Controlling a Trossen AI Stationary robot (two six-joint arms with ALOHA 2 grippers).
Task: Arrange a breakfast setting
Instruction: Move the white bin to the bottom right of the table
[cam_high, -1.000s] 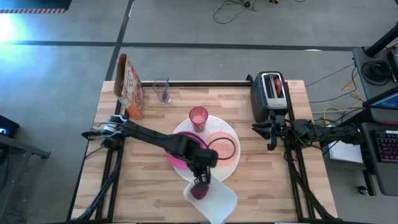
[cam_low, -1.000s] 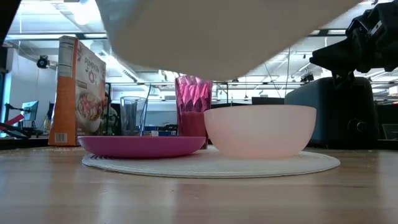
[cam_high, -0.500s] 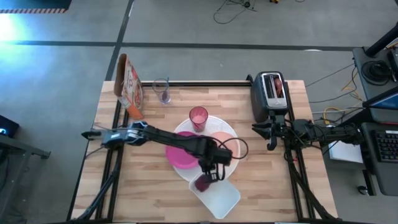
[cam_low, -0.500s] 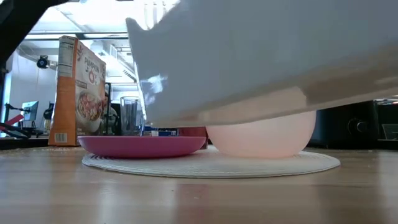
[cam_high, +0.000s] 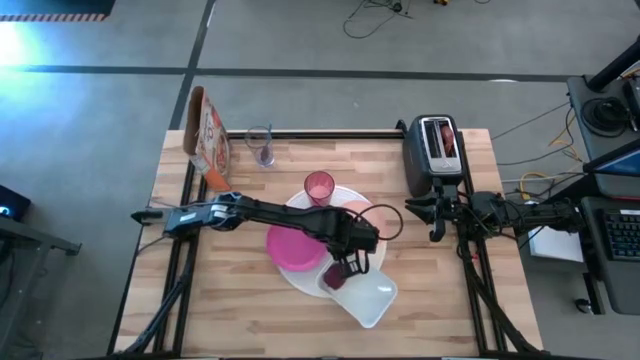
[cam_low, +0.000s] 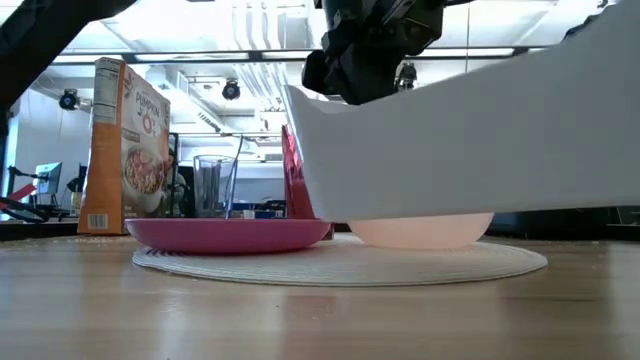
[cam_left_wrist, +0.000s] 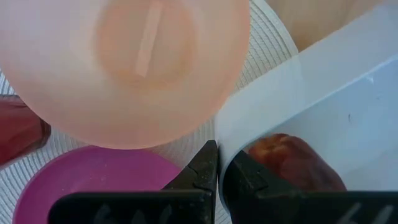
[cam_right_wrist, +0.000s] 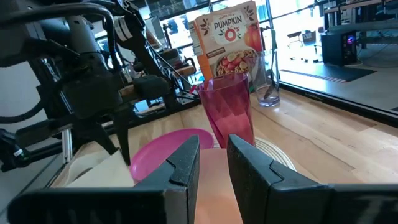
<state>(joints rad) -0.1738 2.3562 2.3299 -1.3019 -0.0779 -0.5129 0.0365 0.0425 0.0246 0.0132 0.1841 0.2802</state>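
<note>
My left gripper (cam_high: 345, 268) hangs over the near right rim of the big round white plate (cam_high: 293, 205), shut on a white rectangular container (cam_high: 368, 298). A dark red round fruit (cam_left_wrist: 292, 163) lies inside the container. On the white plate stand the magenta plate (cam_high: 293, 248), the pale pink bowl (cam_left_wrist: 124, 62) and the pink tumbler (cam_high: 319, 188). The clear glass (cam_high: 261, 147) stands at the far left. My right gripper (cam_high: 437, 215) waits at the table's right edge, a little open, with nothing between its fingers. My left gripper pinches the container's side wall (cam_left_wrist: 227, 132) near a corner, one finger inside and one outside. The fingers come steeply from above. The container (cam_low: 480, 140) hangs tilted and clear of the table, with the fruit resting in it beside the fingers.
A cereal box (cam_high: 208, 135) stands at the far left corner next to the glass. A dark toaster (cam_high: 435, 150) stands at the far right. Bare wooden tabletop (cam_high: 230, 310) lies toward the near left and near right of the plates.
My left gripper has carried the container with the fruit from the near edge toward the table's right and far side, sinking a little and tipping more steeply downward. The container now hangs beside the bowl. It has stayed shut.
</note>
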